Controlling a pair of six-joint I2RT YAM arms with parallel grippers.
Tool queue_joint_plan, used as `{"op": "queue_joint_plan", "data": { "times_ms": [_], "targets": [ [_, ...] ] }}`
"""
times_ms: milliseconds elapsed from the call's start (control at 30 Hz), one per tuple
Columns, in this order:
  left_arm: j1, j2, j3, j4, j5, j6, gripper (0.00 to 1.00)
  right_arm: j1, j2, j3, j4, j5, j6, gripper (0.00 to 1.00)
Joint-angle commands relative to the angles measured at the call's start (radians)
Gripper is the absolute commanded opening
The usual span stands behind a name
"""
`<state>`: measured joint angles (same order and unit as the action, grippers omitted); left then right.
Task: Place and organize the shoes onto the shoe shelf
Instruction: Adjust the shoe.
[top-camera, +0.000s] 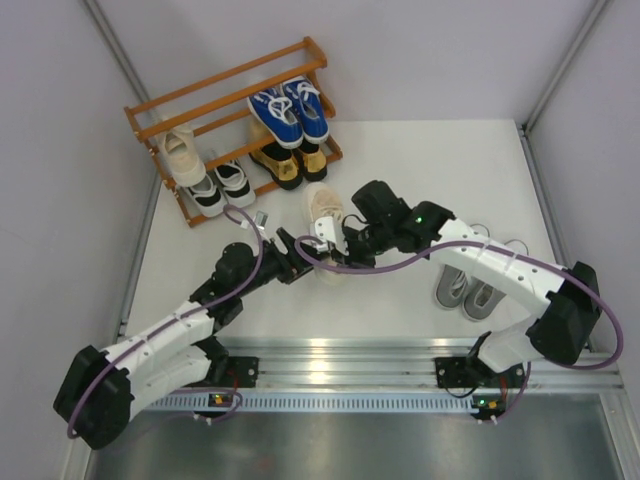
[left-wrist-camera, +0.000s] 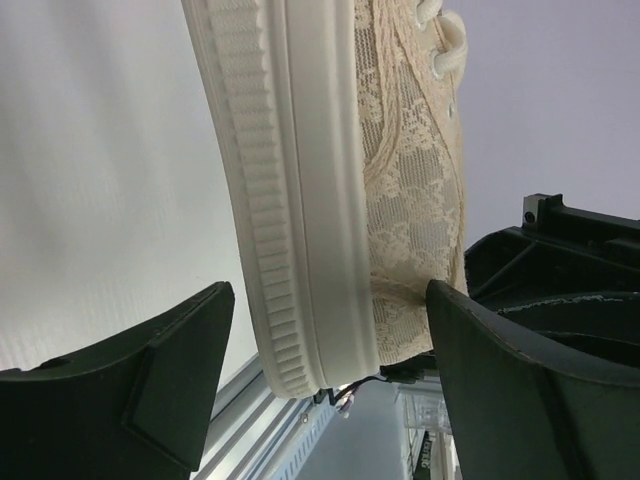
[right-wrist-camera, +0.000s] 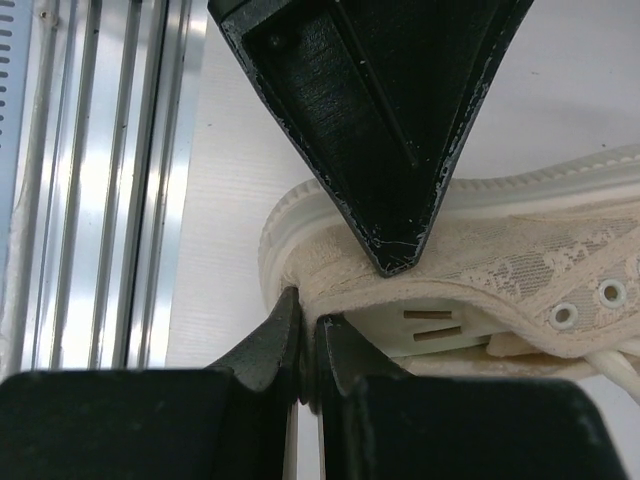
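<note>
A single beige lace-up shoe (top-camera: 325, 208) of lace fabric, with a ribbed cream rubber sole, was seen on the white table (top-camera: 400, 170), just in front of the orange-brown wooden shoe shelf (top-camera: 220, 77) of thin slats, and its heel was turned toward the two arms. The right gripper (right-wrist-camera: 305, 335) was clamped on the thin fabric collar at the heel of this shoe, its two black fingers pressed together with the fabric between them. The left gripper (left-wrist-camera: 330, 300) was held wide apart, with one black finger on each side of the heel; whether either finger touched the shoe could not be told. On the shelf, a pair of blue canvas sneakers with white laces (top-camera: 290, 113) was placed on a higher tier and a pair of shiny gold loafers (top-camera: 283, 162) just below it. To the left of them a second beige shoe (top-camera: 180, 152) and a pair of black-and-white sneakers (top-camera: 222, 185) were placed. A pair of grey sneakers (top-camera: 468, 287) was lying on the table under the right arm, well apart from the shelf. Two small brown marks (right-wrist-camera: 432, 322) were noticed on the insole of the held shoe, but they were too small to be read.
</note>
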<state>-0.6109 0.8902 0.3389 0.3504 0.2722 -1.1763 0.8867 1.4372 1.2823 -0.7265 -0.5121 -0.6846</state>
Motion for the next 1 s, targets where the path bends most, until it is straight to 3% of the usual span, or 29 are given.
{"op": "queue_joint_plan", "data": {
  "times_ms": [0,167,333,467,500,600,733,767,967],
  "targets": [
    [-0.013,0.016,0.035,0.087,0.002,0.003,0.81,-0.006,-0.069,0.018,0.111,-0.077,-0.012,0.00],
    [-0.018,0.007,0.025,0.128,-0.005,-0.008,0.53,-0.009,-0.064,0.012,0.121,-0.115,0.002,0.00],
    [-0.020,0.013,0.006,0.159,0.007,-0.013,0.47,-0.023,-0.069,0.008,0.127,-0.135,0.010,0.01],
    [-0.020,0.038,-0.003,0.197,0.018,-0.020,0.23,-0.028,-0.069,-0.009,0.136,-0.137,0.016,0.08],
    [-0.020,0.042,-0.005,0.203,0.019,-0.017,0.13,-0.032,-0.070,-0.014,0.139,-0.137,0.020,0.10],
    [-0.020,0.039,-0.017,0.208,0.009,-0.003,0.00,-0.043,-0.072,-0.034,0.154,-0.144,0.040,0.19],
    [-0.020,0.029,-0.060,0.231,0.004,0.023,0.00,-0.081,-0.081,-0.077,0.188,-0.174,0.079,0.41],
    [-0.020,0.026,-0.072,0.240,0.007,0.026,0.00,-0.094,-0.086,-0.102,0.196,-0.183,0.085,0.51],
    [-0.020,0.023,-0.170,0.330,0.016,0.004,0.00,-0.179,-0.138,-0.190,0.231,-0.246,0.125,0.64]
  ]
}}
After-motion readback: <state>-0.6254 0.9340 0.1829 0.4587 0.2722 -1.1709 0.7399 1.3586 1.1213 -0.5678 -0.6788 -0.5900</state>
